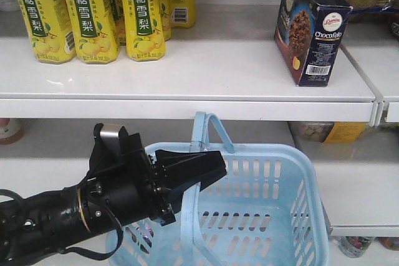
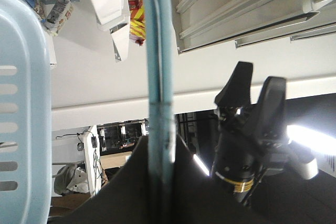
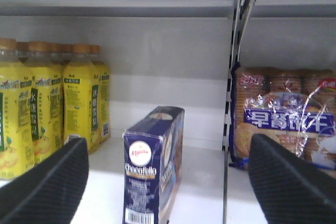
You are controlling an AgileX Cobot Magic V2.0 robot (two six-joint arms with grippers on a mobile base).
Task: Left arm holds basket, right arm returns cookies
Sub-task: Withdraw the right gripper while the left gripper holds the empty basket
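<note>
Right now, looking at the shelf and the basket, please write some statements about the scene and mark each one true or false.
1. The cookie box stands upright on the white shelf. True.
2. The cookie box lies inside the blue basket. False: it is on the shelf above the basket.
3. The left gripper is closed on the basket handle. True.
4. The right gripper clamps the cookie box. False: its jaws are spread wide, with the box standing between them untouched.
5. Yellow drink bottles stand to the right of the cookie box. False: they stand to its left.
</note>
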